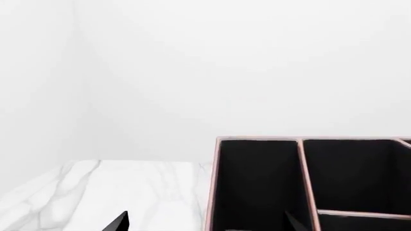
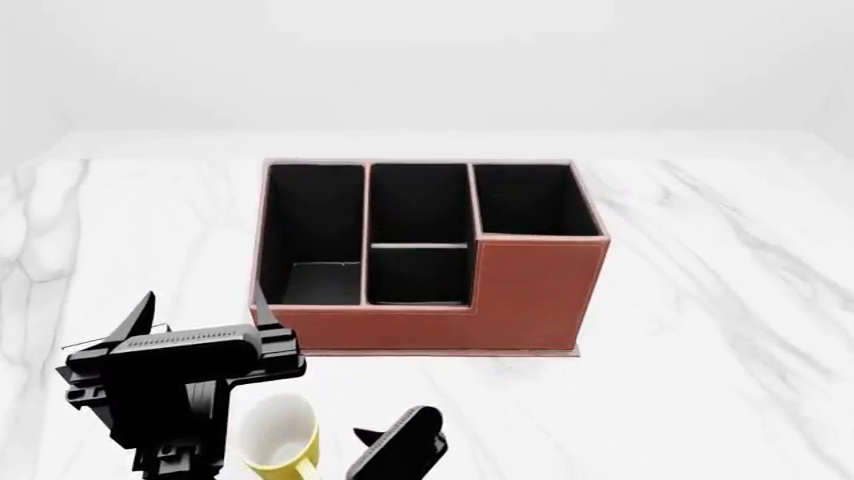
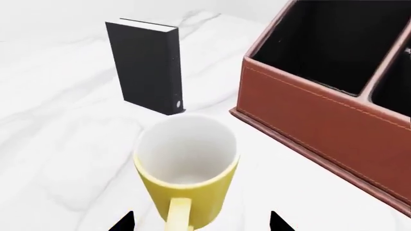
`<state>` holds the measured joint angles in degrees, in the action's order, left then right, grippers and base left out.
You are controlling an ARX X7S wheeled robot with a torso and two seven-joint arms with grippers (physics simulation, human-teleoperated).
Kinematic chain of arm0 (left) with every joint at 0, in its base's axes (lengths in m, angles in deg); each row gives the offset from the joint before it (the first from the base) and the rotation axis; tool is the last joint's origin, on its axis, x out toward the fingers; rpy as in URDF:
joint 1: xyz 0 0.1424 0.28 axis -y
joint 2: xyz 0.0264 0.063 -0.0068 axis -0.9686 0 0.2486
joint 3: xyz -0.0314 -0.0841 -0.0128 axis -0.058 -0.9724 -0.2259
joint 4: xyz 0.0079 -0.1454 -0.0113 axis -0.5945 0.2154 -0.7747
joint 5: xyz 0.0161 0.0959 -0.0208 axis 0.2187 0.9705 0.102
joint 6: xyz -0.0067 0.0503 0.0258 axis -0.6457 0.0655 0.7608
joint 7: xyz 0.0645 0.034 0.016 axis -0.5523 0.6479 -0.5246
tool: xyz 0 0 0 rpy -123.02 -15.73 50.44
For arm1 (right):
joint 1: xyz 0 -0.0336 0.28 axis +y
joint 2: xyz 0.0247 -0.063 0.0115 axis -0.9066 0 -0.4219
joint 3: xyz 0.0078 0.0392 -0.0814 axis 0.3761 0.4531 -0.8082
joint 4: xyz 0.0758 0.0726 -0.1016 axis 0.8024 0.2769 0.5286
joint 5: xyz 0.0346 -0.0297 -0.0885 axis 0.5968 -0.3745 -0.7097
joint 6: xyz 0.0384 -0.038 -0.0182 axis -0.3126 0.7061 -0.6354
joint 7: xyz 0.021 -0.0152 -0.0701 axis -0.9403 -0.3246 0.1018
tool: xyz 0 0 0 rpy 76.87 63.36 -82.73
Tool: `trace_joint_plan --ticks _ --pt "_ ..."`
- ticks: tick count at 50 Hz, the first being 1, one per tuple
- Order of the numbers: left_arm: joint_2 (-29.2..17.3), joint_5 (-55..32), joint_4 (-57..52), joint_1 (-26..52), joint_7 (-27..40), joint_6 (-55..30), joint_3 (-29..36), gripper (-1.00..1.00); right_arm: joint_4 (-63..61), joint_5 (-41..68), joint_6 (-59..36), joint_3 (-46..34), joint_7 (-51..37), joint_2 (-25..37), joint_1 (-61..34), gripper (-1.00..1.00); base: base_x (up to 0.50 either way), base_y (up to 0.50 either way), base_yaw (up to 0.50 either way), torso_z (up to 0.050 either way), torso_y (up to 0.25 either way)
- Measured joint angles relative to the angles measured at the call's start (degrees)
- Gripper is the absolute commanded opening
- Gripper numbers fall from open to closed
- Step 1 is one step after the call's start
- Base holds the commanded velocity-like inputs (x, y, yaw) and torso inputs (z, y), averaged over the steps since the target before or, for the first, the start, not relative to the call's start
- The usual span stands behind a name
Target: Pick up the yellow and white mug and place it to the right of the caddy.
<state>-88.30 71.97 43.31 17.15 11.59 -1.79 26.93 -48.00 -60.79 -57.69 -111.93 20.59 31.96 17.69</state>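
Observation:
The yellow and white mug (image 2: 278, 436) stands upright on the marble table in front of the caddy's left end. In the right wrist view the mug (image 3: 186, 163) stands just ahead of my open right gripper (image 3: 200, 222), handle toward the camera, and the jaws do not touch it. In the head view the right gripper (image 2: 390, 442) is just right of the mug. The reddish-brown caddy (image 2: 534, 290) stands mid-table and also shows in the left wrist view (image 1: 308, 183) and the right wrist view (image 3: 321, 110). My left gripper (image 2: 200, 318) is open and empty, left of the mug, near the caddy's left front corner.
A small upright black book (image 3: 147, 65) stands beyond the mug, left of the caddy; in the head view my left gripper hides it. The white marble table (image 2: 721, 300) stretches bare to the right of the caddy. A white wall stands behind.

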Motion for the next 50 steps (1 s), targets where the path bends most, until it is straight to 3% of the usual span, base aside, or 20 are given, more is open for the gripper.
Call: trace_joint_plan --ticks 38,39,50 --pt "-1.53 -1.84 -0.02 -0.13 1.36 0.56 0.85 1.00 18.45 2.89 4.86 -4.21 0.86 -2.88 -7.30 1.00 0.00 0.00 0.00 0.000 0.000" --pt "-1.57 -1.88 -0.01 -0.14 1.39 0.58 0.87 1.00 18.99 3.04 5.05 -4.32 0.90 -2.96 -7.50 -1.00 0.00 0.00 0.00 0.000 0.000" --pt "-1.96 -2.34 0.00 -0.28 1.68 0.78 1.09 1.00 21.53 6.37 5.94 -5.80 1.46 -3.08 -8.69 -1.00 0.00 0.00 0.00 0.000 0.000"
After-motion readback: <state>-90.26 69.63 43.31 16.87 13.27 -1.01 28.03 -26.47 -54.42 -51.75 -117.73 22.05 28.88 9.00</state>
